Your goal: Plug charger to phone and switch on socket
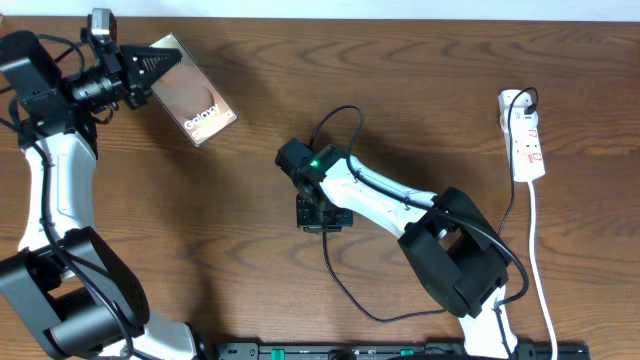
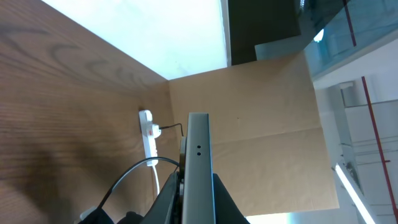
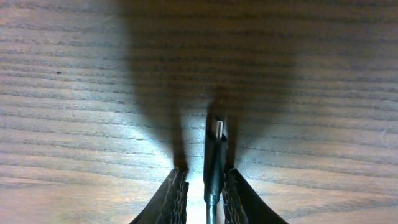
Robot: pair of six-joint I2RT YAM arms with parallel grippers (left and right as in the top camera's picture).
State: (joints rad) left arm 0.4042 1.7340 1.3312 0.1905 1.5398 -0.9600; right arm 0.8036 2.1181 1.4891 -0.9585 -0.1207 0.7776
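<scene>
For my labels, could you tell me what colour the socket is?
Socket: white with red markings; overhead view.

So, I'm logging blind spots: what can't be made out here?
- Phone port: left wrist view shows only one edge, clamped in the left gripper.
- Socket switch state: too small, overhead.
- Charger cable: cut off by bottom edge, right wrist view.

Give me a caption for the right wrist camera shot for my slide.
Right gripper closes on the charger between its fingers, metal plug tip pointing forward over the wood-grain table.
</scene>
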